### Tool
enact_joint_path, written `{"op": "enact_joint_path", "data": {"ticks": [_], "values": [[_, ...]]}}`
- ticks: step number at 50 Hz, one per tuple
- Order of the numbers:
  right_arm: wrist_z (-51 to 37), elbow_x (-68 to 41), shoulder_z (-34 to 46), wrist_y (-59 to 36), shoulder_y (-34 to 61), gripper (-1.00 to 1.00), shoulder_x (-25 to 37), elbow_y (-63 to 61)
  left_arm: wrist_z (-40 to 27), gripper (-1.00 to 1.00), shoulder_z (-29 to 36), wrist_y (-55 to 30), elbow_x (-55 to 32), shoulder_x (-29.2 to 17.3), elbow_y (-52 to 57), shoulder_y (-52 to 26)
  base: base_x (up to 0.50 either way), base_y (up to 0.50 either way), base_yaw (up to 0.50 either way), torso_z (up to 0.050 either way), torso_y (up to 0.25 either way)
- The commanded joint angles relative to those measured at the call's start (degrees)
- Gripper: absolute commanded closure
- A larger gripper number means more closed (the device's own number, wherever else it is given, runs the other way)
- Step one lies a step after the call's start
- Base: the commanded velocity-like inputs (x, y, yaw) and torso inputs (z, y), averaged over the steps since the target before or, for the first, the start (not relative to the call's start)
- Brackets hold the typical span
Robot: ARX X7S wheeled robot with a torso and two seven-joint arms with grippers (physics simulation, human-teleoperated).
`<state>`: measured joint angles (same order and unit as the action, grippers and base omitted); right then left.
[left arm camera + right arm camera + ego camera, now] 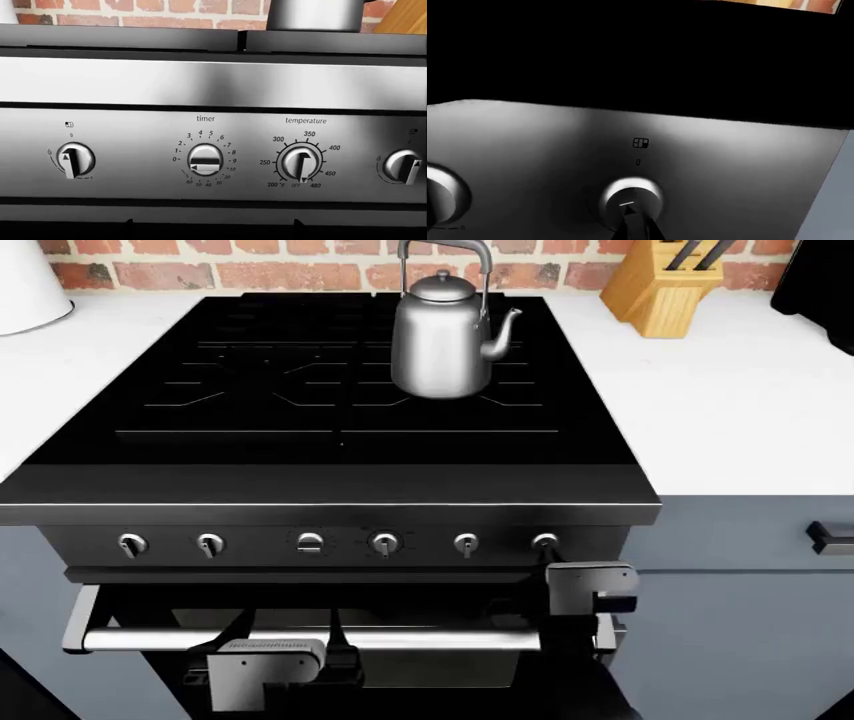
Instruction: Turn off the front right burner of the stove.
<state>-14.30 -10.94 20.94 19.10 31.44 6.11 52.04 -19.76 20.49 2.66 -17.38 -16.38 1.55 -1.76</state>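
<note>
The black stove [334, 485] has a row of six silver knobs on its dark steel front panel [527, 150]. My right gripper [567, 575] is up against the rightmost knob [545, 540]. In the right wrist view its dark fingers [639, 227] close round the blade of that knob [632, 196], under a burner icon. My left gripper [267, 665] hangs open and empty below the silver oven handle [307, 640]. In its wrist view the left gripper [213, 222] faces the timer knob [205, 161] and the temperature knob [301, 164], which points to OFF.
A steel kettle [441, 340] stands on the front right of the cooktop grates. A wooden knife block [661, 285] stands on the white counter at the right. A grey-blue cabinet [747, 580] with a dark handle [830, 537] adjoins the stove. A brick wall is behind.
</note>
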Motion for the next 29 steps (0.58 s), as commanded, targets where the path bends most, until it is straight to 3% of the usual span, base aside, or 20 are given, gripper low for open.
{"op": "enact_joint_path", "data": {"ticks": [1, 29], "values": [[5.3, -6.3, -1.2, -0.1, 7.5, 1.0, -0.7, 4.7, -0.1, -1.0, 0.2, 0.0, -0.1, 0.0, -0.2, -0.3, 0.02, 0.0, 0.01, 0.0, 0.0], [13.8, -20.2, -7.9, -2.9, 6.5, 1.0, -1.8, 3.4, -0.5, -1.0, 0.7, 0.1, -0.4, -0.3, -0.2, -0.4, 0.02, 0.0, 0.01, -0.001, 0.0]]}}
